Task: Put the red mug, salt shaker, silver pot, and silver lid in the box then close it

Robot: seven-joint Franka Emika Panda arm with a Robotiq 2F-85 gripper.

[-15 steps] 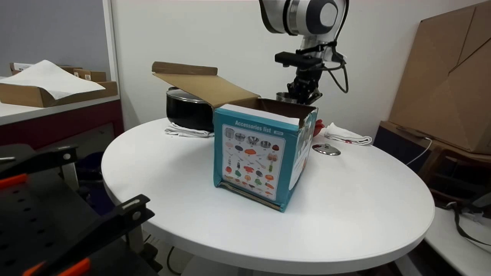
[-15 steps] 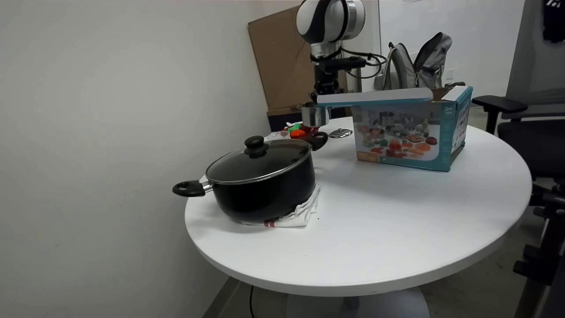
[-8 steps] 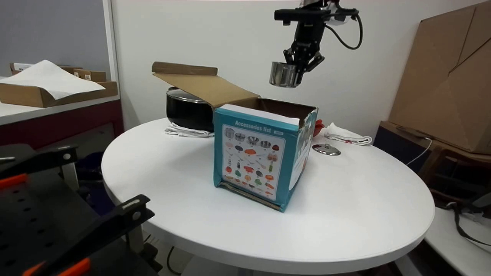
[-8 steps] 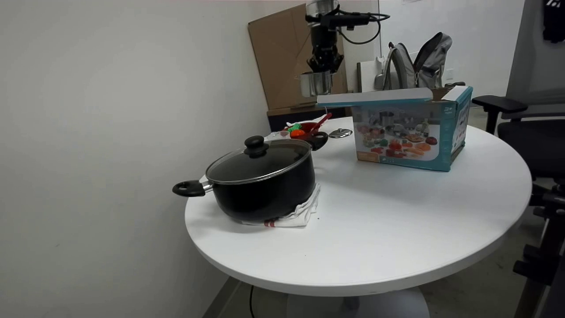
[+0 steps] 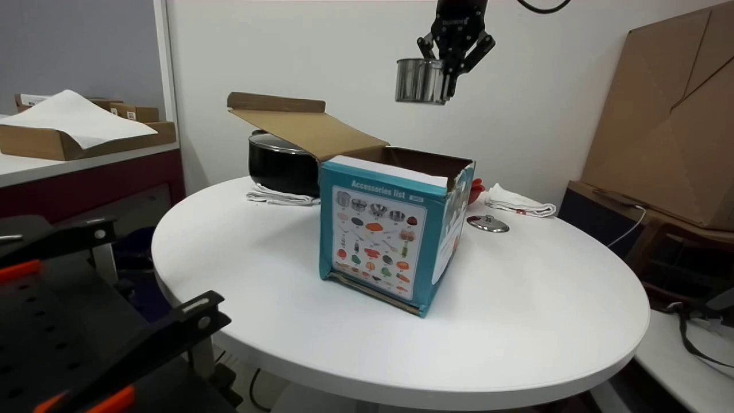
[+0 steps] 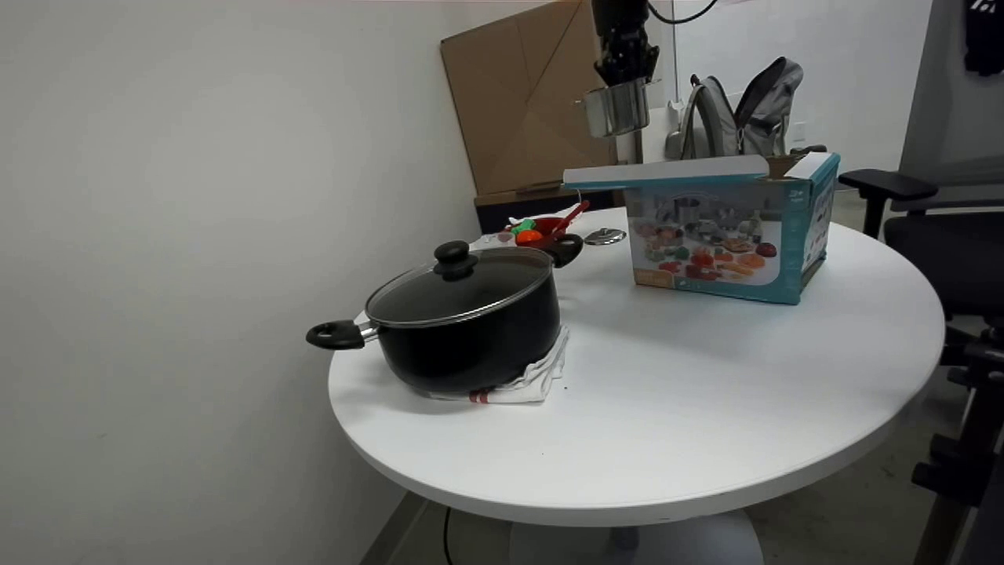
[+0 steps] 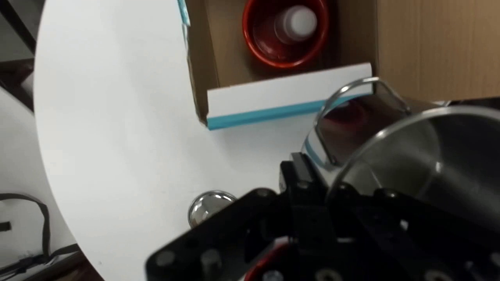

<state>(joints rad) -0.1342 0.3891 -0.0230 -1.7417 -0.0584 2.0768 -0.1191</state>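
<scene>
- The gripper (image 5: 449,85) grasps the pot (image 5: 417,81) at its side, above the counter (image 5: 527,315).
- Below the gripper, the open box (image 5: 430,246) contains the mug (image 7: 261,41), the shaker (image 7: 300,23) inside it.
- The lid (image 5: 487,223) lies lower than the gripper, outside the box.

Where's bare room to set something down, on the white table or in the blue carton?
In an exterior view, the round white table is bare between black lidded pot, blue printed carton and near rim. Inside, brown floor shows between the round red mug and one wall. Crowded: beyond the black pot, around the red bowl and small silver lid.
</scene>
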